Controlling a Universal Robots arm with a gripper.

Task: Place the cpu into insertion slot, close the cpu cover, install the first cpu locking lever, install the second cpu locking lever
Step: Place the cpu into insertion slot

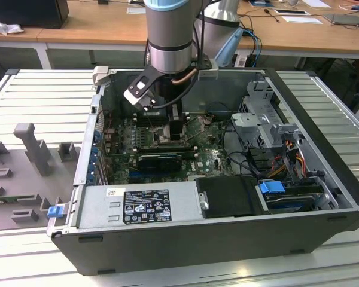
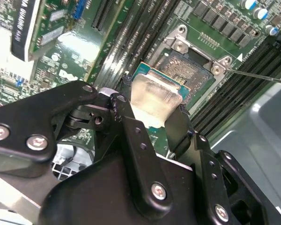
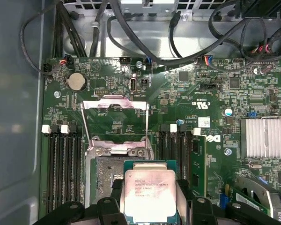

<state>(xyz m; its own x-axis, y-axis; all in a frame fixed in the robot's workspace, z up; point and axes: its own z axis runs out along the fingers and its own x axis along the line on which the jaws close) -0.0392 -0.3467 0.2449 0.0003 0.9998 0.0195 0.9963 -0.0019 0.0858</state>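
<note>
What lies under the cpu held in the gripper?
The insertion slot: its dark bed shows past the cpu clamped by the gripper. The part beneath the chip is hidden from view.

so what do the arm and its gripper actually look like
The arm is a silver-grey cylinder with a pale blue band. At the wrist a copper-coloured cable loops beside a white and black module. The gripper is matte black: flat linked bars pinned with silver screws, ending in two black jaws.
</note>
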